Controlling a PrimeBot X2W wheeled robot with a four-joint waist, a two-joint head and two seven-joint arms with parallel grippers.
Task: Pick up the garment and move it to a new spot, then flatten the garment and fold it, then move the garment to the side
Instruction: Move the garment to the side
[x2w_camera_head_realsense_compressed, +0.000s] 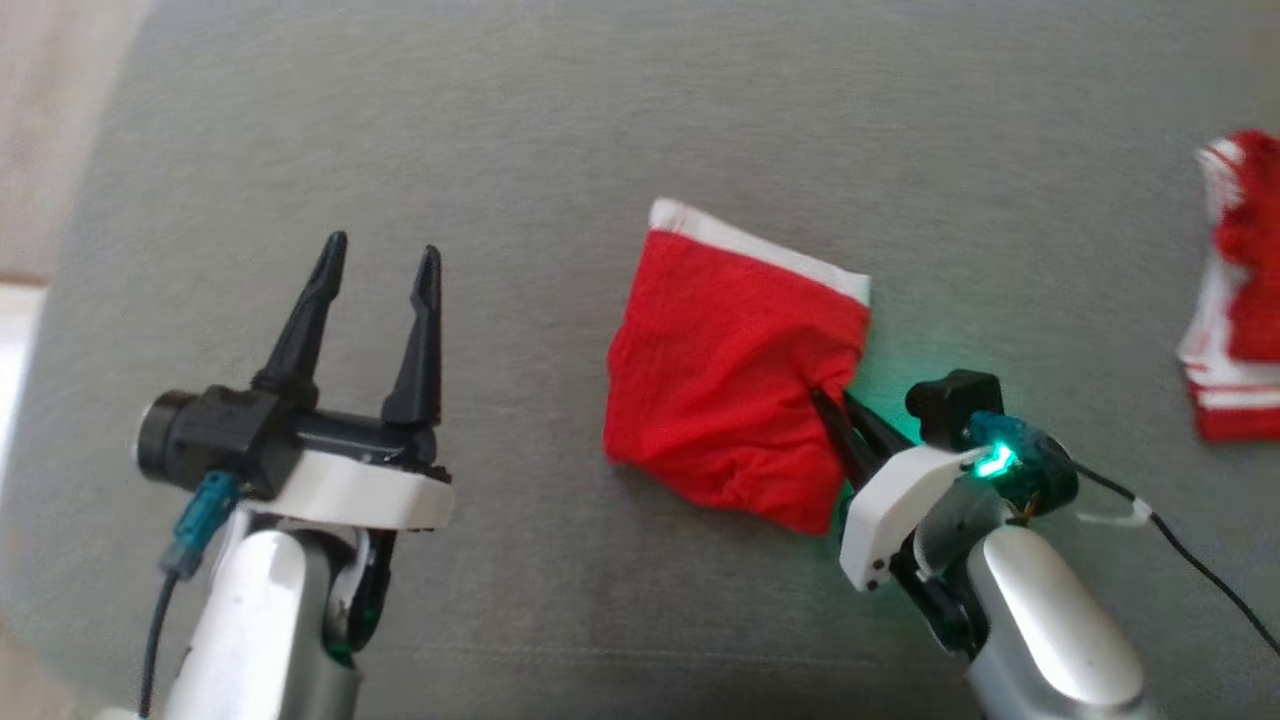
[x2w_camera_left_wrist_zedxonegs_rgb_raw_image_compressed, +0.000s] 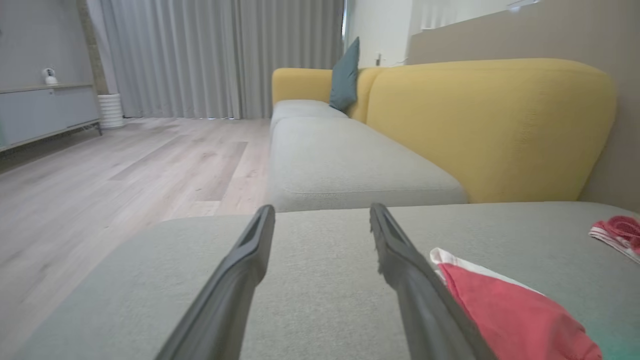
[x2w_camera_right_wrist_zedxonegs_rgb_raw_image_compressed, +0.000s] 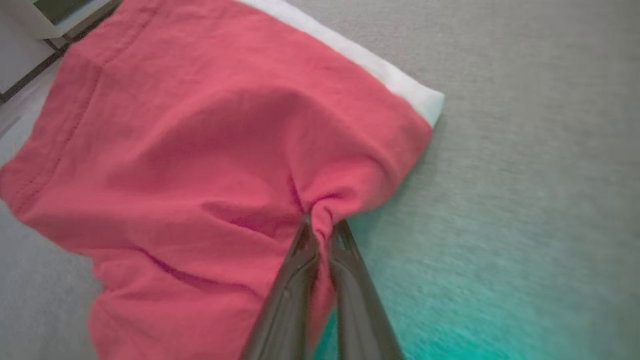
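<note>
The right gripper (x2w_camera_right_wrist_zedxonegs_rgb_raw_image_compressed: 320, 225) has its two dark fingers pinched tight on a bunched pleat at the near right edge of the red garment (x2w_camera_head_realsense_compressed: 725, 370); the cloth puckers around the tips. The rest of the garment spreads away from the fingers, up and to the left in the head view; it is folded into a rough square with a white band along its far edge and lies on the grey cushion (x2w_camera_head_realsense_compressed: 560, 120). The left gripper (x2w_camera_head_realsense_compressed: 383, 250) stands well apart to the garment's left, jaws spread wide, holding nothing; a heap of red-and-white cloth (x2w_camera_head_realsense_compressed: 1235, 300) lies well off to the right.
</note>
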